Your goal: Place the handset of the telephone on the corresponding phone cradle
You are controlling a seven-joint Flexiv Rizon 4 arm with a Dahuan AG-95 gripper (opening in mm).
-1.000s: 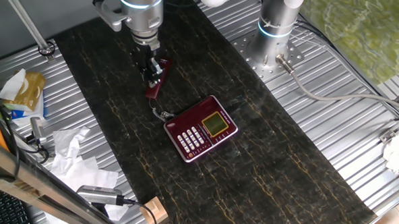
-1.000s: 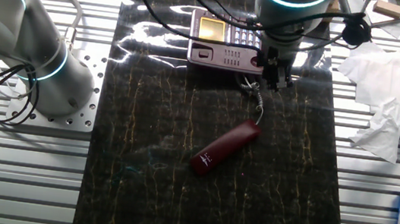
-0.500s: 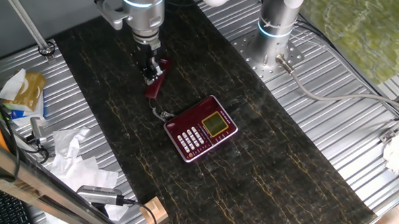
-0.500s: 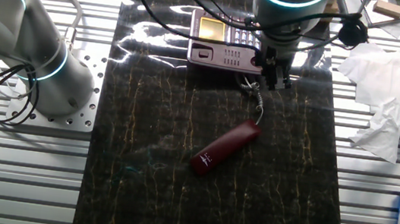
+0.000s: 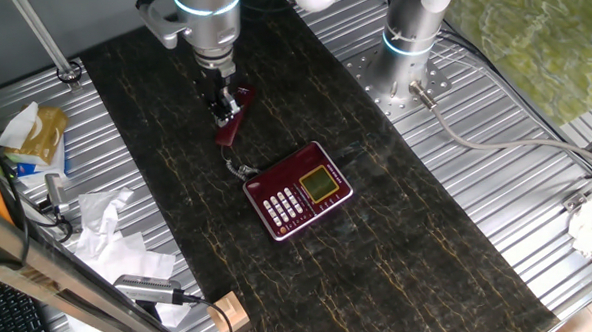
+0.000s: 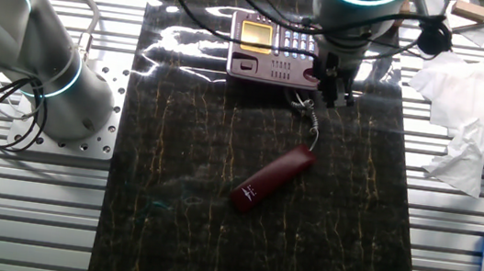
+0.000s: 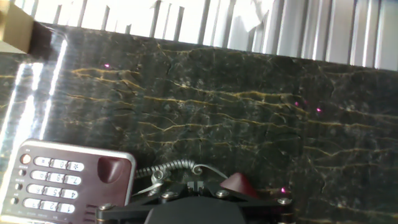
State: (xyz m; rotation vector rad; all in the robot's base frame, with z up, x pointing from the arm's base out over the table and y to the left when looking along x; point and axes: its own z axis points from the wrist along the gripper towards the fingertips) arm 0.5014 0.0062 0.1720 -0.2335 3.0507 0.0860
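You've got the handset lying flat on the dark marbled mat, centre of frame in the other fixed view, angled from lower left to upper right, off the telephone, which sits at top centre of that frame. Its curly cord runs up from the handset's upper-right end toward the phone. In one fixed view the handset shows upper left of centre, partly covered by the gripper, w/ the telephone below and right of it at frame centre, white keypad toward lower left, yellow-green display to the right. Phone cradle is the long strip along the phone's lower edge in the other fixed view, nothing resting in it. Gripper hangs over the mat near the cord, just right of the phone's lower-right corner in that view, apart from the handset body there. Fingers pointing down; can't tell from either fixed view if they're spread or pressed together, and the hand view only shows the black gripper body at bottom edge. Hand view: phone keypad corner lower left, cord coils bottom centre, a dark red tip of the handset just right of them. Crumpled white paper at right edge of the other fixed view, second robot arm at left, off the mat.
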